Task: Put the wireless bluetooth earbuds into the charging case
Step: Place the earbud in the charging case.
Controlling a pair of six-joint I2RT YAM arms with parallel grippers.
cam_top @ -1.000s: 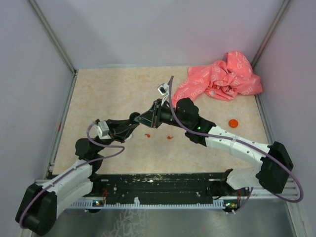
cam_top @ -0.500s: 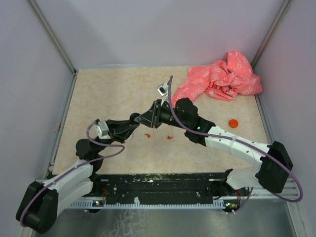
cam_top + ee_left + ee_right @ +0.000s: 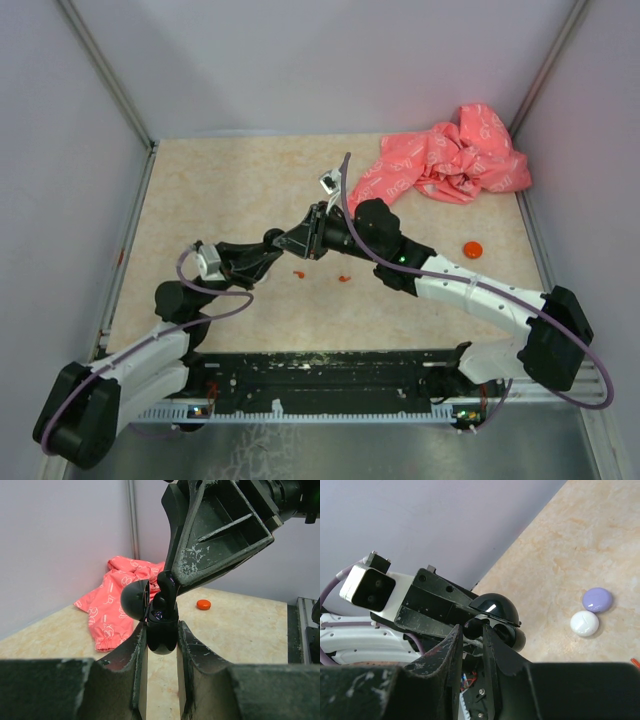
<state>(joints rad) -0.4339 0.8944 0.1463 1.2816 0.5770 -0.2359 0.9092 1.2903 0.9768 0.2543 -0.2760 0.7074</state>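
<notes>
arms (image 3: 470,295) w/ white links, blk joints, purple cables (image 3: 331,586); left gripper (image 3: 161,630), right gripper (image 3: 471,630) scuffed blk.

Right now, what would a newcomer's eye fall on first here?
Mid-table, the left pincer clamps an open black charging case while the right pincer holds a black earbud at its opening. Next comes the crumpled pink cloth in the table's far right corner.

I see the black charging case (image 3: 161,632) upright with its domed lid (image 3: 134,600) swung open, a black earbud (image 3: 165,591) poking from its mouth
</notes>
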